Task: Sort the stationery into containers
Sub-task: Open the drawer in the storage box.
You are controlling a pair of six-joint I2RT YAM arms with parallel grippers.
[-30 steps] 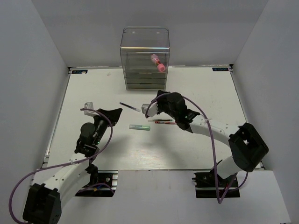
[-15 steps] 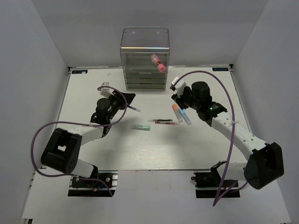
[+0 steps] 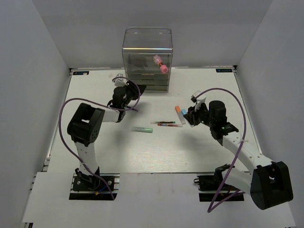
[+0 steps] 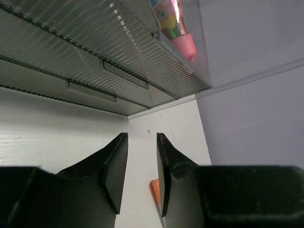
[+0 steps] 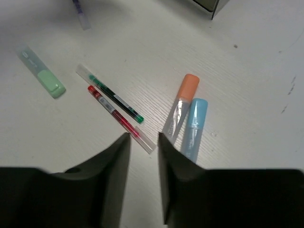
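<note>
Two pincers show from above: the left pincer [image 3: 132, 93] hangs close before the lower drawers of the tall clear plastic cabinet of stacked grey-tinted drawers [image 3: 147, 47], and the right pincer [image 3: 190, 116] hangs over the white counter [image 3: 95, 142], just beside the orange-capped white marker [image 3: 177, 111] and the blue-capped white marker [image 3: 183, 118]. How wide either one stands cannot be told from this height. A chunky pink marker [image 3: 160, 64] lies tilted in the cabinet's upper part. Nearer the arms, a thin green pen [image 3: 160, 122], a thin red pen [image 3: 170, 125] and a green-capped white marker [image 3: 142, 129] lie on the counter. From the left wrist, the pincer's fingers [image 4: 114, 171] stand a narrow gap apart with nothing between them, touching nothing. Ribbed drawer fronts fill the space above, and the pink marker sits at the top. From the right wrist, the fingers [image 5: 114, 180] stand equally close, gripping nothing. The red pen's near end lies on the counter just beyond the gap, with the green pen alongside it. The orange and blue markers lie side by side to the right.
</note>
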